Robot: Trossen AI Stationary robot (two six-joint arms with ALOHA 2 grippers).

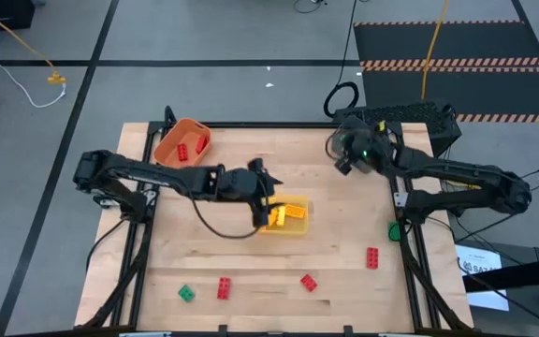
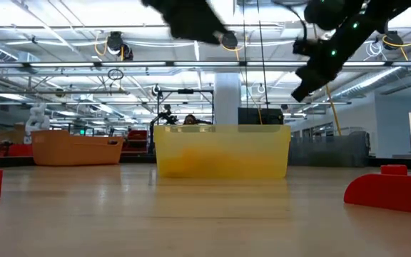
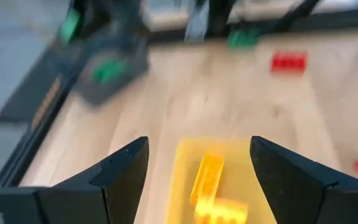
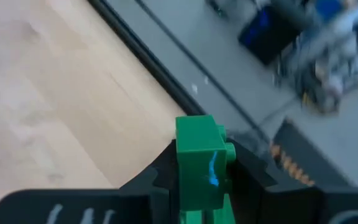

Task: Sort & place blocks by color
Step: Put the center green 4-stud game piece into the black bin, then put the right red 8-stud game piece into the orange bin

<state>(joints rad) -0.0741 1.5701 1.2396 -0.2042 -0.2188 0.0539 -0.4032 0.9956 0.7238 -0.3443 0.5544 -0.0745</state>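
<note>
My right gripper (image 4: 201, 186) is shut on a green block (image 4: 199, 155) and hangs above the table's far right part (image 1: 340, 152). My left gripper (image 3: 197, 168) is open and empty, just above the yellow bin (image 1: 293, 225), which holds yellow blocks (image 3: 207, 180). The orange bin (image 1: 183, 142) at the far left holds red blocks (image 1: 193, 146). Loose on the table near the front lie three red blocks (image 1: 371, 257) (image 1: 308, 282) (image 1: 224, 287) and one green block (image 1: 186, 293). My right gripper pinches the green block's two opposite sides (image 4: 185, 177) between its two fingers. The block's studded end (image 4: 227, 152) sticks out past the fingertips. The block is lifted clear, over the tabletop.
A grey bin with green pieces (image 3: 107, 68) stands inside the table's right edge. A small green thing (image 1: 394, 229) sits at that edge. In the low view the yellow bin (image 2: 220, 151) stands mid-table, with red blocks (image 2: 391, 191) close in front. Bare wood lies between the bins.
</note>
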